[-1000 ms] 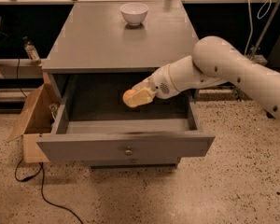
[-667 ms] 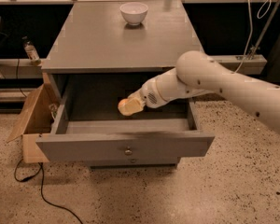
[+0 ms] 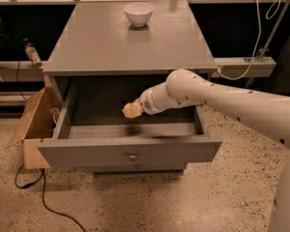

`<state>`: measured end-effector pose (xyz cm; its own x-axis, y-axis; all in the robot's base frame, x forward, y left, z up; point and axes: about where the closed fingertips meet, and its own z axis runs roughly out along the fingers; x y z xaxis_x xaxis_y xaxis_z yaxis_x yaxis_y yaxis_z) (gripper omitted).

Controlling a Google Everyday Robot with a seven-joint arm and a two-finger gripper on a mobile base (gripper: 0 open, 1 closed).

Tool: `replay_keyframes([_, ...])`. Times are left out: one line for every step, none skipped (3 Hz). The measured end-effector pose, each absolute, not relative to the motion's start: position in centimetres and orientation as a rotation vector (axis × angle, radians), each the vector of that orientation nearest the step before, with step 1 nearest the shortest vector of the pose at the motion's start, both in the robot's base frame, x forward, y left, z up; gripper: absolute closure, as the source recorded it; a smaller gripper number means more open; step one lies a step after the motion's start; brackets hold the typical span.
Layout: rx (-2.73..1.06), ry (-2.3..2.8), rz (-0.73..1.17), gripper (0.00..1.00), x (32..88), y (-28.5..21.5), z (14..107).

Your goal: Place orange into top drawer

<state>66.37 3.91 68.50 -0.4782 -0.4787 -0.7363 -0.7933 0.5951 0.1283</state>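
Grey top drawer (image 3: 87, 151) stands pulled open nearest me, cardboard box (image 3: 34, 124) just left of it. My pincer (image 3: 131, 110) hangs over its inside; the orange is between its fingers, though I cannot tell its grip. Farther back, a white bowl (image 3: 138, 13) sits on the counter (image 3: 96, 42).

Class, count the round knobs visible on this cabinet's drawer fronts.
2. Upper knob: centre of the top drawer front. Lower knob: lower drawer front beneath it. Others may be hidden. The gripper hangs over the open top drawer.
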Motion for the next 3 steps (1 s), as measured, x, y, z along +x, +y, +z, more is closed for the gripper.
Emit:
replay_keyframes([-1.0, 2.19, 0.586, 0.51, 67.3, 4.5, 66.3])
replay_keyframes([-1.009, 2.21, 0.585, 0.28, 67.6, 5.0, 64.7])
replay_keyframes([-0.985, 2.205, 0.608, 0.05, 67.6, 4.6, 64.2])
